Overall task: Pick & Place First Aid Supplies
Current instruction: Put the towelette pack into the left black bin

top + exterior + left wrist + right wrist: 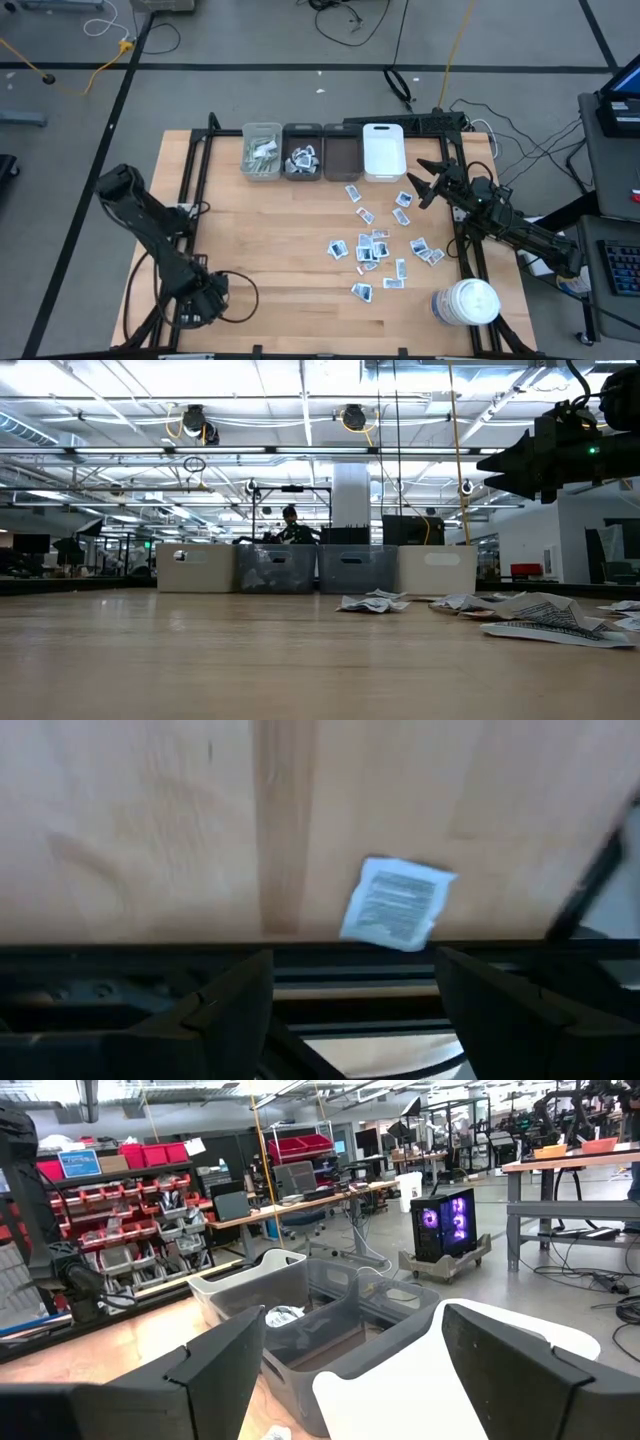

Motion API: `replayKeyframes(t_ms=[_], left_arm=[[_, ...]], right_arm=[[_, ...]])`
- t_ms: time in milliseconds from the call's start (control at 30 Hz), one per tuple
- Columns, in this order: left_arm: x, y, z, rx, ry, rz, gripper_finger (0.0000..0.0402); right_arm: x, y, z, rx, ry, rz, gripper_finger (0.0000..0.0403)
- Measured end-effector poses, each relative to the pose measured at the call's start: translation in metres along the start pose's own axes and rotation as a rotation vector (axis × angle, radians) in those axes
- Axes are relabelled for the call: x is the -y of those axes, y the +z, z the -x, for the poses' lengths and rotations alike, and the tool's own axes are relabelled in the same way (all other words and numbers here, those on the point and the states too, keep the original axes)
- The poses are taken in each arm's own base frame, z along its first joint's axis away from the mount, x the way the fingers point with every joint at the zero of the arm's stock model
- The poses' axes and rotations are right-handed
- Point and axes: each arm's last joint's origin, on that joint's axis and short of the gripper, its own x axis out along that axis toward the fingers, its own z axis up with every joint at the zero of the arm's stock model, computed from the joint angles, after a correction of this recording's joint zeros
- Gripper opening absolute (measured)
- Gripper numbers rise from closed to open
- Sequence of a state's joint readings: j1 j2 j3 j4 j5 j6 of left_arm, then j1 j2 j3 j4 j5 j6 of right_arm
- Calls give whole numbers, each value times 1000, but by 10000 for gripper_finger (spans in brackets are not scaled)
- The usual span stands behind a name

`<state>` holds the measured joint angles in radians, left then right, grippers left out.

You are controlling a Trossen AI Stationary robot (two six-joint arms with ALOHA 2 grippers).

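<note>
The sachets (375,248) lie scattered on the right half of the bench (250,230), below a row of four bins (322,152) at the far edge — two of those bins already hold some. The right hand (424,185) hovers above the bench just right of the white bin (382,152), its fingers spread wide with nothing between them; the nearest sachets lie just below and to its left. The left hand (200,300) sits low at the near-left corner, well apart from the pile, fingers parted and empty; one lone sachet (398,903) lies just ahead of it. A white jar (465,303) stands near the right edge. The print on the sachets is too small to read — the bins' contents likewise blur.
</note>
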<state>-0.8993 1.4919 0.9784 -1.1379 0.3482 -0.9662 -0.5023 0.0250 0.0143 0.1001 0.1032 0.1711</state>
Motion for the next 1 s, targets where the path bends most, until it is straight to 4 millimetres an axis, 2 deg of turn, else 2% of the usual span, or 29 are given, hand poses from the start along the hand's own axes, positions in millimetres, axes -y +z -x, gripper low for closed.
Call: replayKeyframes(t_ms=[100,300,567,833,900,1000], left_arm=[[1,3,-13,-19,-2,-5,283],[17,12,-36,-29,-34,-87,283],[27,20,-65,-87,11,-82,283],[30,25,-78,-76,4,-87,281],[30,25,-78,-74,12,-81,269],[28,24,-79,-73,25,-78,226]], right_arm=[[0,0,0,0,0,0,297],[0,0,0,0,0,0,297],[0,0,0,0,0,0,297],[0,0,0,0,0,0,297],[0,0,0,0,0,0,297],[0,0,0,0,0,0,297]])
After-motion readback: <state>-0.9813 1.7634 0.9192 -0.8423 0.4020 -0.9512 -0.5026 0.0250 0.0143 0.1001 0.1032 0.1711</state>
